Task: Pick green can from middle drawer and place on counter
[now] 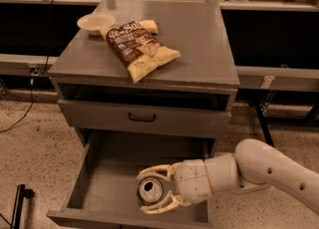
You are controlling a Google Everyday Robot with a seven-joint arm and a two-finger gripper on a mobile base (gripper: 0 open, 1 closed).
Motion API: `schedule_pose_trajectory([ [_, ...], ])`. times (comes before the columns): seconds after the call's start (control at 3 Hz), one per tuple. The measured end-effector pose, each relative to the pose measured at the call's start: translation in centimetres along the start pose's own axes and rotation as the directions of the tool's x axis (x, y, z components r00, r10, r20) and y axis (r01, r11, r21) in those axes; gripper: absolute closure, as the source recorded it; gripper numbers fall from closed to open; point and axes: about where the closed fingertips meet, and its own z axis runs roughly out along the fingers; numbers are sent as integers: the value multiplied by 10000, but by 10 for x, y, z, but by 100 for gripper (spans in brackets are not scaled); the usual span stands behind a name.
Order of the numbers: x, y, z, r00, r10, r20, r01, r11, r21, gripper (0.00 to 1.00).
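Inside middle drawer (87, 173), near right: green can (150, 190) upright, lid up, clasped by gripper (143, 192), jaws narrow around it. Counter (199, 39) above carries chip bag (137, 46) and bowl (95, 22), far left.

High frontal view down onto counter (199, 39), middle drawer (102, 173), jaws inside.

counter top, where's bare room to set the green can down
The flat grey metal counter is bare along its right half, from the brown chip bag to the right rim. The left is crowded: bag and pale bowl. The tool grips the small dark-green can in the open grey drawer.
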Motion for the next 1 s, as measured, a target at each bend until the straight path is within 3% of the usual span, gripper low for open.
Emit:
schedule_pose_trajectory([
  [0.67, -121, -51, -90, 9998, 196, -75, -199, 9984, -526, 100],
  [1.0, -121, -51, -90, 9998, 199, -77, -203, 9984, -524, 100],
])
